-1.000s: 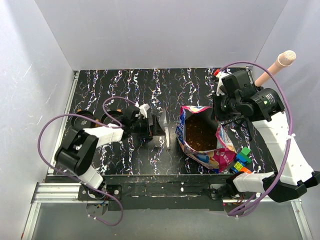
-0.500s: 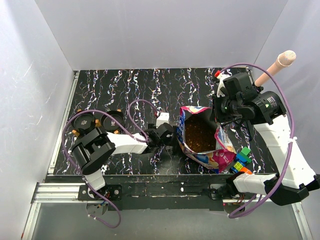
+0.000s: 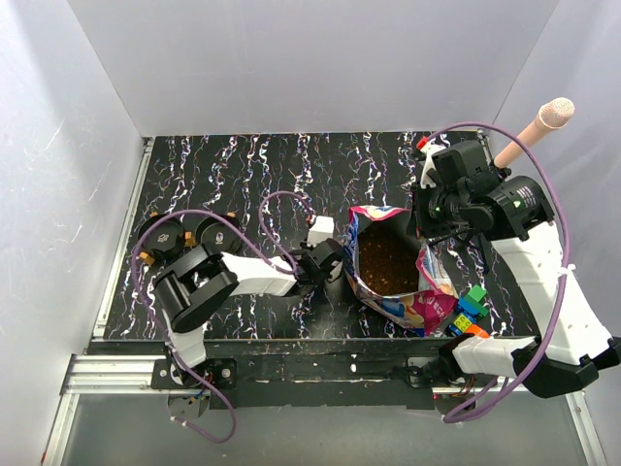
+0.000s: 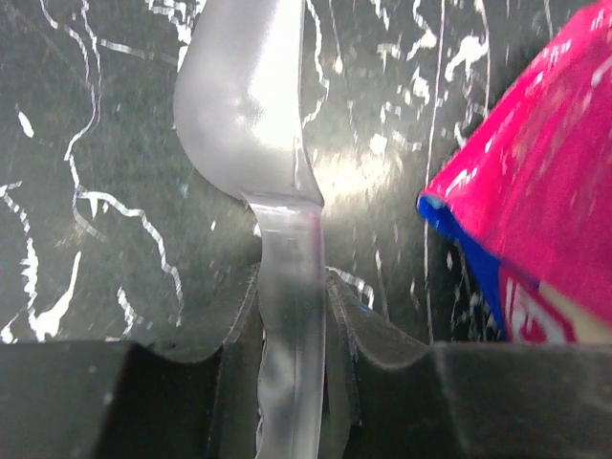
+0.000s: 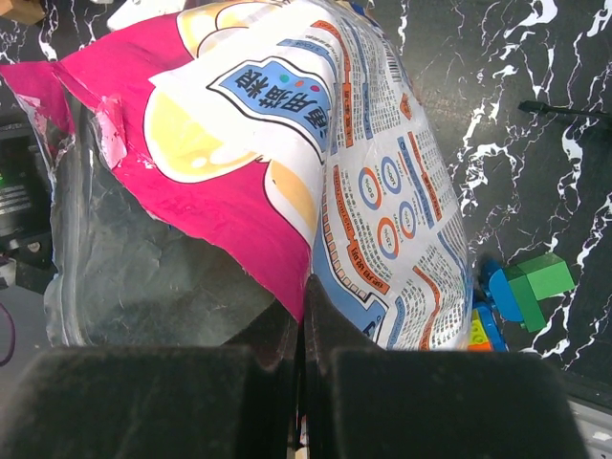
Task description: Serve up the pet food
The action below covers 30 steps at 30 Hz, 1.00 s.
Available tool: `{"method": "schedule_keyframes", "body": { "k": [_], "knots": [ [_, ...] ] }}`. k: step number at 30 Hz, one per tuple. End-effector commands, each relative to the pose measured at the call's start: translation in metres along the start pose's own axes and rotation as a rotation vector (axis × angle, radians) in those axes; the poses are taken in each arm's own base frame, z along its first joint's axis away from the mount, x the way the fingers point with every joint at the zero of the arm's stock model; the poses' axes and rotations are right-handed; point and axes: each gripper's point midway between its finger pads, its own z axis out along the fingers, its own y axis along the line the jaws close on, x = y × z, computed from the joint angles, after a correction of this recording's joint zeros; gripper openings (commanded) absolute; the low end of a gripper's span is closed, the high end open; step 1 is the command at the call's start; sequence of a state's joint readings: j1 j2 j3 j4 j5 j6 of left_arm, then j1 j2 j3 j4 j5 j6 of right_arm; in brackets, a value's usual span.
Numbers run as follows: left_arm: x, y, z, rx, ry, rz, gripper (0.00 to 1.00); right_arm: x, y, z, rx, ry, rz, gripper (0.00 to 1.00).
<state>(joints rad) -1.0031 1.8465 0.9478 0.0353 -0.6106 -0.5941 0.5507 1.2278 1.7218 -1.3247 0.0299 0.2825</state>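
The open magenta-and-blue bag (image 3: 415,307) stands right of centre, with the brown pet food (image 3: 386,260) showing inside it. My right gripper (image 3: 424,221) is shut on the bag's upper rim. In the right wrist view the fingers (image 5: 302,316) pinch the edge of the printed bag wall (image 5: 363,163). My left gripper (image 3: 328,260) sits low on the table just left of the bag. It is shut on the handle of a clear plastic scoop (image 4: 251,86), whose bowl rests on the marbled table. The bag's corner (image 4: 535,191) is close on the scoop's right.
Two black round bowls (image 3: 163,236) (image 3: 218,231) stand at the table's left side. Colourful toy blocks (image 3: 469,311) lie by the bag's right corner, also seen as blocks (image 5: 535,282). A pink rod (image 3: 543,121) leans on the right wall. White walls enclose the table.
My left arm lowered a little to the scoop beside the bag, and its jaws closed on the scoop's handle. The right gripper kept its hold on the bag.
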Motion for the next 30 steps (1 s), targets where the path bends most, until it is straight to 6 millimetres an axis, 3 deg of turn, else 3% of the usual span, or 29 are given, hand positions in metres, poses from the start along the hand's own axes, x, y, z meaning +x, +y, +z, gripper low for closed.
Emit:
{"method": "schedule_keyframes", "body": {
  "k": [1,6,9,13,16,17,19,21,24,27,30],
  "knots": [
    [0.016,0.02,-0.043,0.073,0.191,0.03,0.0,-0.053,0.018,-0.012,-0.058,-0.209,0.043,0.01],
    [-0.024,-0.004,-0.127,0.443,0.363,-0.223,0.0,-0.087,-0.002,0.001,0.087,-0.271,0.072,0.01],
    [-0.041,-0.007,-0.174,0.56,0.453,-0.285,0.0,-0.117,-0.006,0.01,0.136,-0.324,0.039,0.01],
    [-0.069,0.001,-0.219,0.597,0.465,-0.295,0.0,-0.152,-0.015,0.02,0.226,-0.369,-0.01,0.01],
    [-0.094,0.019,-0.249,0.556,0.452,-0.342,0.0,-0.177,-0.02,0.02,0.274,-0.416,-0.025,0.01],
    [-0.095,0.026,-0.255,0.526,0.468,-0.363,0.0,-0.186,-0.019,0.019,0.275,-0.437,-0.031,0.01],
    [-0.122,0.033,-0.285,0.53,0.445,-0.4,0.0,-0.205,-0.009,0.015,0.236,-0.488,-0.04,0.01],
    [-0.136,0.032,-0.3,0.551,0.435,-0.405,0.0,-0.215,0.002,0.015,0.184,-0.516,-0.04,0.01],
    [-0.153,0.033,-0.318,0.555,0.439,-0.405,0.0,-0.214,0.014,0.028,0.137,-0.494,-0.032,0.01],
    [-0.167,0.026,-0.336,0.596,0.474,-0.432,0.0,-0.21,0.018,0.037,0.167,-0.486,-0.033,0.01],
    [-0.177,0.009,-0.354,0.684,0.538,-0.472,0.0,-0.211,0.009,0.033,0.25,-0.499,0.015,0.01]
  ]
}}
